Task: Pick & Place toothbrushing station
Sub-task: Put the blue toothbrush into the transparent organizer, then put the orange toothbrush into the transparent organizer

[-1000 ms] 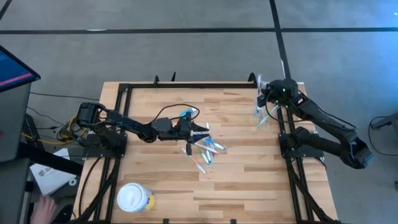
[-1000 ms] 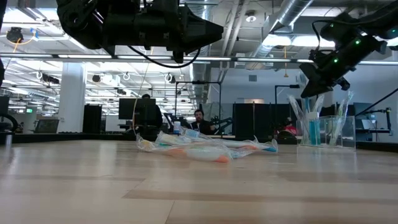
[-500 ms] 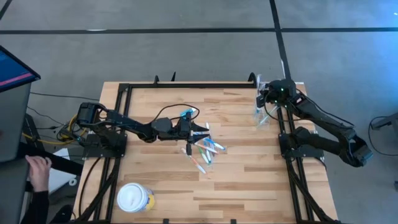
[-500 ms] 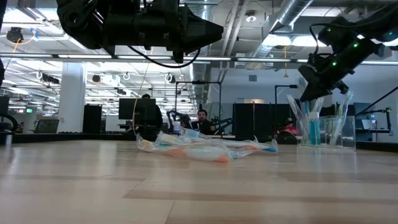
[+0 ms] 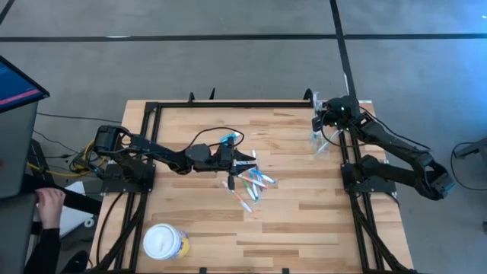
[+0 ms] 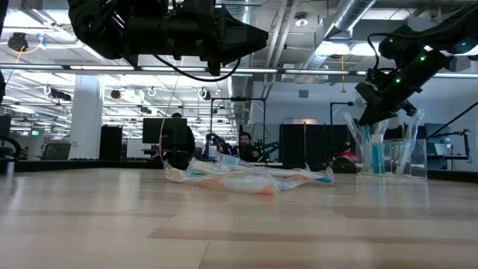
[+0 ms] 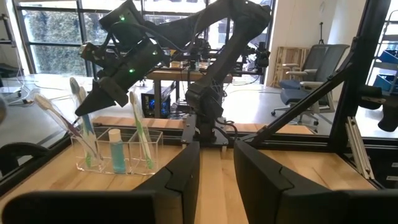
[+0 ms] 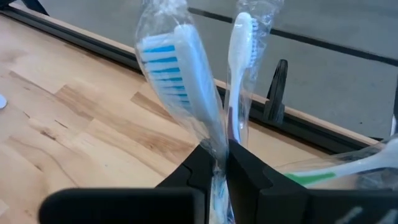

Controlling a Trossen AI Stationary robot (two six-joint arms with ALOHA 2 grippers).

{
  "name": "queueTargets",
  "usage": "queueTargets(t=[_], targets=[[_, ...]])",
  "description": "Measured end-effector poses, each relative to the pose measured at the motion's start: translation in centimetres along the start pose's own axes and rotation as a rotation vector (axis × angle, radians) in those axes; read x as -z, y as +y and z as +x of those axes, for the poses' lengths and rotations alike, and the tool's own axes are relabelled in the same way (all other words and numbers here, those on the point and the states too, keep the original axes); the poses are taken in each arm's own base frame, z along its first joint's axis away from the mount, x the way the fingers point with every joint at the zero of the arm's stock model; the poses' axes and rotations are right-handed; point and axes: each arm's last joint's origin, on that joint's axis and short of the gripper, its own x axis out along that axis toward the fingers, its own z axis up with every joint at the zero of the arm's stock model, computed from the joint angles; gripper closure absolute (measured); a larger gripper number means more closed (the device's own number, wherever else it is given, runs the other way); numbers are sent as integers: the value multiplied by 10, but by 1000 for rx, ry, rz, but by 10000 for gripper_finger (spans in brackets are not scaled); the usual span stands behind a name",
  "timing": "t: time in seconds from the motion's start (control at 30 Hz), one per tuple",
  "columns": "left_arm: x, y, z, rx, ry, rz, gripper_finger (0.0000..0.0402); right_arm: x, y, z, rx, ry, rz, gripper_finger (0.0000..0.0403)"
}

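Slightly shifted since earlier, the right gripper (image 8: 219, 163) pinched wrapped toothbrushes (image 8: 186, 93) over the clear holder (image 7: 115, 152). Several brushes (image 5: 251, 185) remained loose beneath the left gripper (image 5: 242, 161), its fingers narrowly apart and empty.

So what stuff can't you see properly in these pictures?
- Pile of toothbrushes: too small from above to count; in the low view they overlap.
- Left gripper: the low view cuts it off at the top edge.
- Clear holder: in the right wrist view the right gripper and wrapped brushes hide it.
- Yellow tub: its white lid hides any contents.
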Motion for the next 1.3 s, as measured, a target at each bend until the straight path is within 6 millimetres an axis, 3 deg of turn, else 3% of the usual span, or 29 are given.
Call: queueTargets(t=[0.33,0.77,0.93,1.3], targets=[[0,0,0,0,0,0,308,0,-1,0,34,-3,-14,337],[1,0,0,0,7,1,308,-1,-1,0,30,-8,-24,254],[1,0,0,0,8,1,308,-2,3,-2,9,-30,-34,252],[9,4,0,-15,95,8,308,-7,29,-35,-154,-179,-107,275]])
